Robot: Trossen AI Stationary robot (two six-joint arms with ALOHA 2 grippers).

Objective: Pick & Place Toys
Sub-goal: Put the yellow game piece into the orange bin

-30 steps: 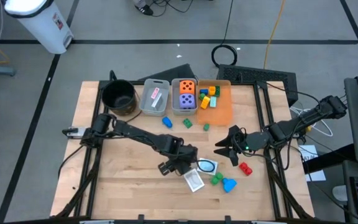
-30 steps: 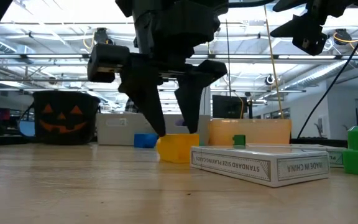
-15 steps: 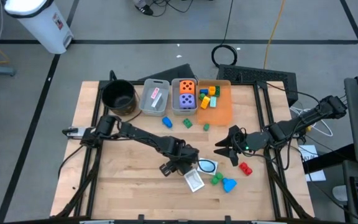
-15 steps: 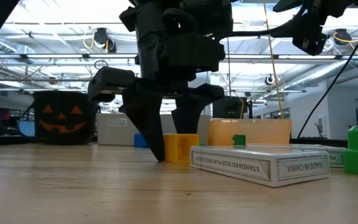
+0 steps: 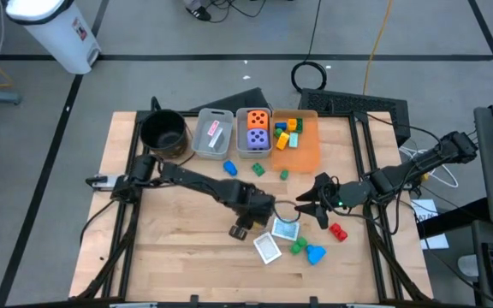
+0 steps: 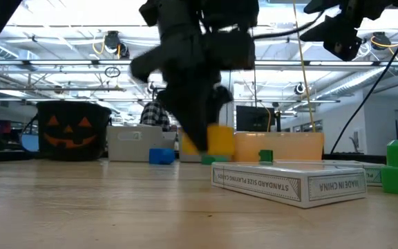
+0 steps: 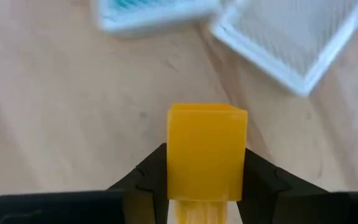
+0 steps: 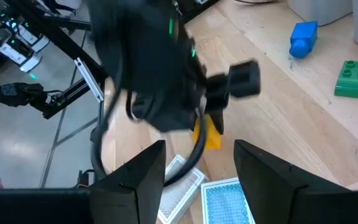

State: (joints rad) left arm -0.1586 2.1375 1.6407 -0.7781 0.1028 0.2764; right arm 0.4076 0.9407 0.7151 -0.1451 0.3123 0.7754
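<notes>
The left end effector holds a block above the counter, with two cards just beside it.

Two dark, seemingly matte-black arms

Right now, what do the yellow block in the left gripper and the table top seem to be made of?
Yellow block: probably hard plastic, with a smooth, even colour and sharp moulded edges. It sits between the fingers of the left gripper.
Table top: seems to be wood, pale with visible grain lines and a matte finish.
</notes>
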